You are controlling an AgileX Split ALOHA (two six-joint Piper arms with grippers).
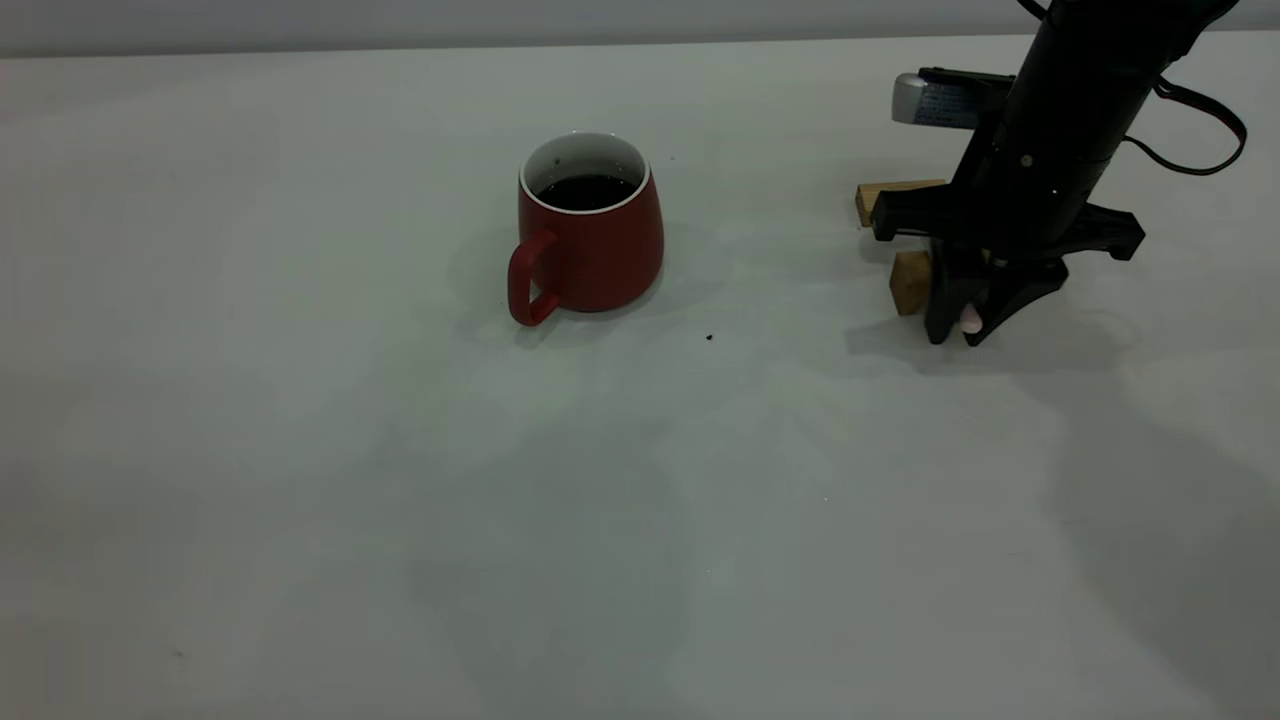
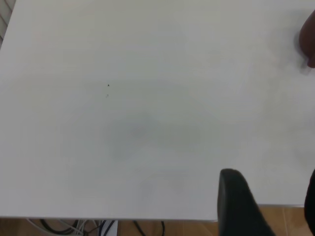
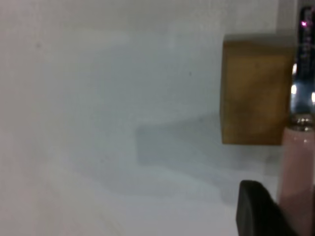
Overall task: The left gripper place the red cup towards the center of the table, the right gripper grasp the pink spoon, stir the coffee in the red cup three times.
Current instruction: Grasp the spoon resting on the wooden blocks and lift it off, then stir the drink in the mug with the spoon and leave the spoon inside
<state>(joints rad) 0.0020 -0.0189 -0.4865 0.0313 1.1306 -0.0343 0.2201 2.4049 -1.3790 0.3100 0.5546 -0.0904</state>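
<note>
The red cup [image 1: 590, 230] stands upright near the middle of the table [image 1: 300, 450], handle toward the camera, with dark coffee [image 1: 587, 192] inside. Far to its right, my right gripper [image 1: 962, 328] points down at the table, its fingers closed on the pink spoon [image 1: 971, 322]. In the right wrist view the pink spoon [image 3: 297, 162] lies against one black finger [image 3: 257, 209], with its metal neck over a wooden block [image 3: 256, 93]. My left gripper [image 2: 273, 196] hangs open and empty over the table's edge. Only a sliver of the red cup [image 2: 309, 42] shows in its view.
Two tan wooden blocks [image 1: 898, 198] [image 1: 911, 282] sit just beside the right gripper, on the cup's side. A small dark speck [image 1: 709, 337] lies between cup and gripper. Cables [image 2: 88, 227] hang below the table edge in the left wrist view.
</note>
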